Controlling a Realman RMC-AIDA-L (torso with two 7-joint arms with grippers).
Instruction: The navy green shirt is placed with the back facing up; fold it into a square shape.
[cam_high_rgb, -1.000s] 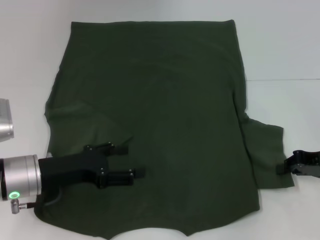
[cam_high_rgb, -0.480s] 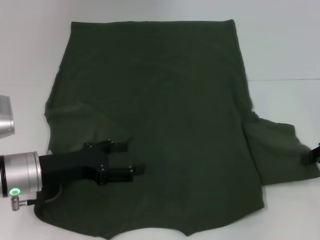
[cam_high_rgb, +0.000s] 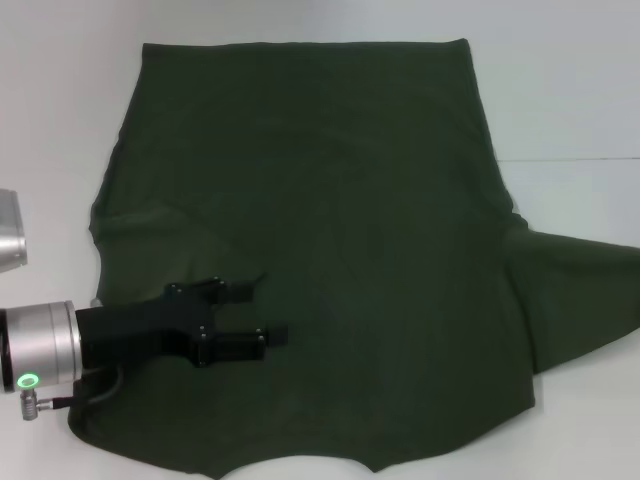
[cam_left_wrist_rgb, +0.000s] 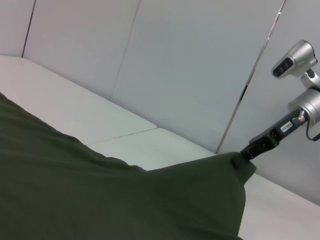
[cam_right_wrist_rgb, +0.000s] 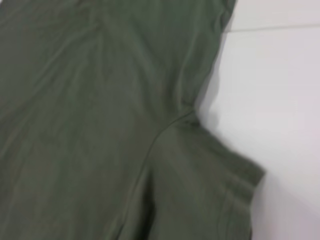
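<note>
On pale surface (cam_high_rgb: 580, 90), navy green shirt (cam_high_rgb: 330, 220) mostly flat, unfolded; left pincer (cam_high_rgb: 262, 315) apart, lower left; right pincer (cam_left_wrist_rgb: 243, 152) clamped on sleeve, folds all remaining.

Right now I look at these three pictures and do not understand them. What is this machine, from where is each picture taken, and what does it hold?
It is a robot with two arms. One picture looks down from its head; the other two come from cameras on its wrists. A navy green shirt lies spread on a white table. The black left end effector, fingers open, sits over the shirt, holding nothing. The right end effector, seen from the left wrist camera, grips the right sleeve's tip, stretched outward.
</note>
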